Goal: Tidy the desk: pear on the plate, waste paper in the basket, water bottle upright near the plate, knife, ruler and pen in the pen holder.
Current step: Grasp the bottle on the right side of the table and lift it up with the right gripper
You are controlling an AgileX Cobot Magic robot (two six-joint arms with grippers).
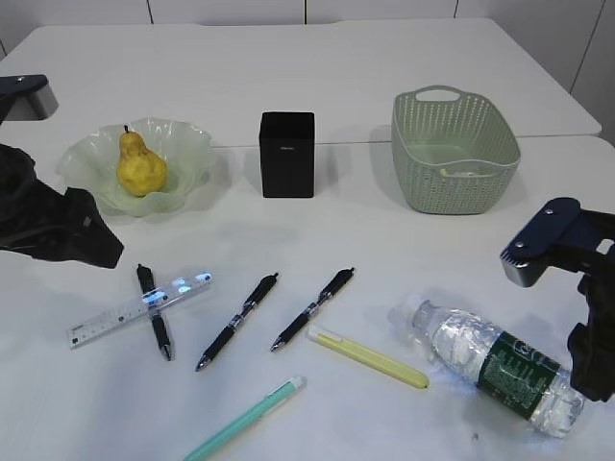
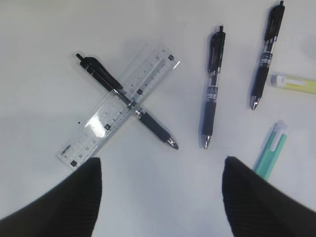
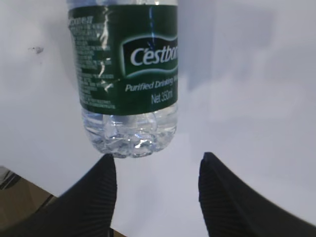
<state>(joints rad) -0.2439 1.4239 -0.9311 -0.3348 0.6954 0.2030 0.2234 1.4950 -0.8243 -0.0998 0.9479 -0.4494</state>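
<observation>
The yellow pear (image 1: 140, 165) sits in the wavy green plate (image 1: 195, 144). A whitish bit of waste paper (image 1: 463, 173) lies in the basket (image 1: 454, 115). The water bottle (image 1: 495, 365) (image 3: 126, 74) lies on its side at front right. Its base is just ahead of my open, empty right gripper (image 3: 158, 157). The clear ruler (image 1: 125, 314) (image 2: 118, 106) lies crossed over a black pen (image 2: 153, 127). My left gripper (image 2: 162, 163) hangs open and empty just in front of them. The yellow knife (image 1: 370, 357) (image 2: 296, 83) lies flat. The black pen holder (image 1: 286, 154) stands at the centre back.
Two more black pens (image 1: 237, 320) (image 1: 312, 308) lie side by side mid-desk, and a mint-green pen (image 1: 248, 418) lies near the front edge. The desk edge shows right under the right gripper in the right wrist view.
</observation>
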